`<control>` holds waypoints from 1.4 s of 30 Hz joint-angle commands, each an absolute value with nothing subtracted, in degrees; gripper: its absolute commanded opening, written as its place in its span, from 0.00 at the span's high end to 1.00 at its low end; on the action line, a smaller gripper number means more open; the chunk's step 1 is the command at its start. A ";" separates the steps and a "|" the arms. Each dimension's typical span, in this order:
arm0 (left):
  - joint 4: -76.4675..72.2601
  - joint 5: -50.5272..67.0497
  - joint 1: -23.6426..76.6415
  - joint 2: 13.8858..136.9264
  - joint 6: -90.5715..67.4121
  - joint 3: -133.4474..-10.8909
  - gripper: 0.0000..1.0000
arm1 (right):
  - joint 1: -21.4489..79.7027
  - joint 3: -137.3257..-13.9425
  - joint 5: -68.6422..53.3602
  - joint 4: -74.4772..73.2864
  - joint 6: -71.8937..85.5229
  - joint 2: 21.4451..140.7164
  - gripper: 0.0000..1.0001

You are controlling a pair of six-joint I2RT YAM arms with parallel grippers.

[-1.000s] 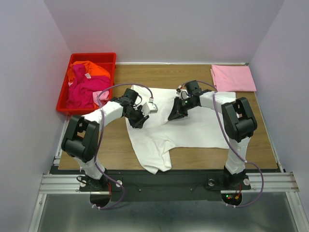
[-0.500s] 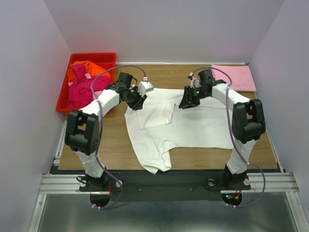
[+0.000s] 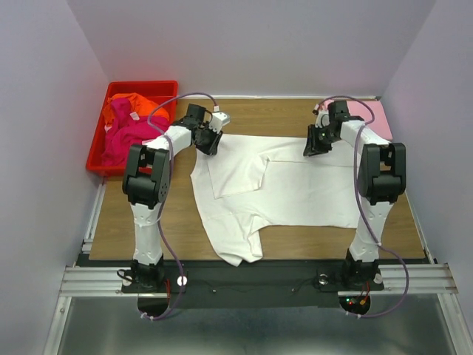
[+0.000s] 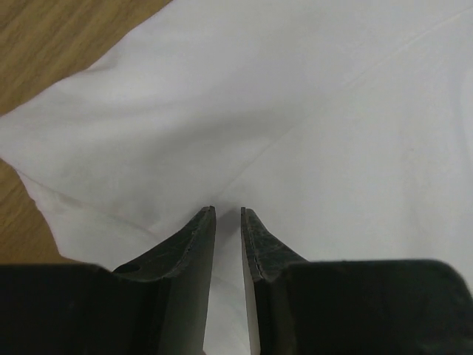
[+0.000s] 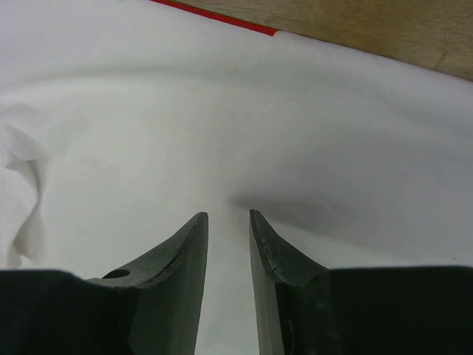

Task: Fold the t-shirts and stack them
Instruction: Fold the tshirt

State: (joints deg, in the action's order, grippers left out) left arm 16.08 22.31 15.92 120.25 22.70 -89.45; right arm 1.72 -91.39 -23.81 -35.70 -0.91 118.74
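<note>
A large white t-shirt [image 3: 295, 192] lies spread on the wooden table, with a flap folded over at its left. My left gripper [image 3: 209, 140] is at the shirt's far left corner and my right gripper [image 3: 314, 146] at its far right edge. In the left wrist view my left gripper [image 4: 228, 211] has its jaws nearly together with white cloth [image 4: 332, 111] between them. In the right wrist view my right gripper [image 5: 228, 214] stands the same on white cloth [image 5: 222, 111]. A folded pale pink t-shirt [image 3: 373, 115] lies at the far right corner. No red graphic shows.
A red plastic bin [image 3: 140, 84] stands at the far left with orange [image 3: 124, 103] and magenta [image 3: 126, 137] tees piled inside. Bare table [image 3: 148, 222] lies left of the shirt. A thin red strip [image 5: 214, 18] shows at the cloth's far edge.
Both grippers have moved from the middle of the shirt toward the far side and outward, drawing the white cloth with them. The shirt's far edge now lies wider and flatter.
</note>
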 commanded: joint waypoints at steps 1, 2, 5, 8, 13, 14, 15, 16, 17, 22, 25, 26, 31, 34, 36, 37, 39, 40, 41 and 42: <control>16.08 20.13 14.07 123.21 20.57 -93.24 0.69 | 1.49 -94.74 -20.66 -35.51 -4.13 123.64 0.65; 16.43 19.60 13.71 124.09 20.48 -93.95 0.69 | 1.49 -95.27 -20.57 -35.51 -4.13 124.62 0.66; 18.19 20.21 11.96 127.86 21.09 -97.99 0.70 | 1.49 -97.64 -20.48 -35.42 -3.69 127.34 0.65; 21.43 20.04 10.46 131.29 21.97 -103.34 0.71 | 1.49 -101.85 -20.30 -35.42 -3.60 129.98 0.65; 26.88 24.25 9.76 130.97 25.21 -111.62 0.67 | 1.49 -108.89 -21.27 -35.51 -5.79 128.95 0.49; 26.89 25.39 9.76 129.56 25.22 -111.62 0.66 | 1.41 -108.81 -21.97 -35.59 -6.50 127.37 0.44; 27.85 27.31 9.76 127.90 26.79 -110.93 0.64 | 1.41 -107.24 -23.54 -36.12 -7.37 125.44 0.34; 28.38 28.55 9.76 124.05 27.68 -110.13 0.62 | 1.41 -106.01 -24.42 -36.38 -9.73 120.46 0.28; 29.95 31.09 9.58 121.75 29.25 -109.26 0.58 | 1.49 -104.08 -24.87 -36.82 -11.32 117.71 0.17; 34.27 34.80 9.67 105.60 38.99 -95.14 0.50 | 1.41 -90.73 -22.08 -41.83 -25.53 100.84 0.08; 35.94 34.37 9.58 99.26 42.79 -86.07 0.51 | 1.49 -82.02 -19.43 -47.01 -33.97 92.48 0.24; 36.99 34.28 9.67 98.01 43.76 -84.04 0.52 | 1.41 -77.56 -18.64 -48.07 -36.01 90.63 0.26; 38.14 34.98 9.67 92.47 45.70 -75.42 0.53 | 1.41 -64.53 -9.59 -50.18 -44.45 81.40 0.44; 37.88 35.42 9.67 91.23 46.05 -73.22 0.53 | 0.27 -58.65 -6.52 -50.10 -46.58 78.50 0.47; 38.49 35.68 9.76 90.79 46.49 -72.25 0.53 | -3.14 -55.83 -5.72 -50.27 -48.86 77.70 0.47; 38.84 35.86 9.76 90.36 46.84 -71.90 0.53 | -3.86 -54.94 -5.28 -50.27 -49.82 77.26 0.47; 38.67 35.77 9.76 89.74 47.81 -70.15 0.53 | -4.92 -53.27 -4.22 -50.27 -52.29 76.73 0.47; 38.58 35.77 9.76 89.13 48.07 -69.53 0.53 | -5.18 -51.96 -3.70 -50.19 -53.08 76.55 0.47; 38.41 35.77 9.67 88.86 48.25 -68.91 0.53 | -5.19 -51.42 -3.52 -50.19 -53.26 76.55 0.47; 38.32 35.68 9.75 88.77 48.51 -68.04 0.53 | -5.19 -51.16 -3.43 -50.19 -53.52 76.81 0.47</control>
